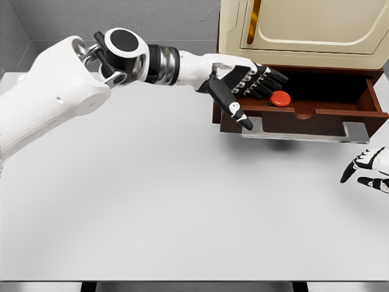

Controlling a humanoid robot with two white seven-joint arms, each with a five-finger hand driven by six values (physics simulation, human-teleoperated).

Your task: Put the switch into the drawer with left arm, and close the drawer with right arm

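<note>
A dark brown drawer (pixel 340 115) stands pulled out from the cream cabinet (pixel 304 30) at the upper right, with a grey handle (pixel 304 132) along its front. Inside it, toward the left, lies the switch (pixel 280 98), showing a round red button. My left hand (pixel 252 88) reaches in from the left and hovers over the drawer's left end, fingers spread and holding nothing, fingertips close to the switch. My right hand (pixel 366 165) shows at the right edge, below the drawer front, fingers relaxed and apart from the handle.
The white table (pixel 182 213) spreads below the drawer. The left arm (pixel 73 85) crosses the upper left of the view. A grey wall stands behind.
</note>
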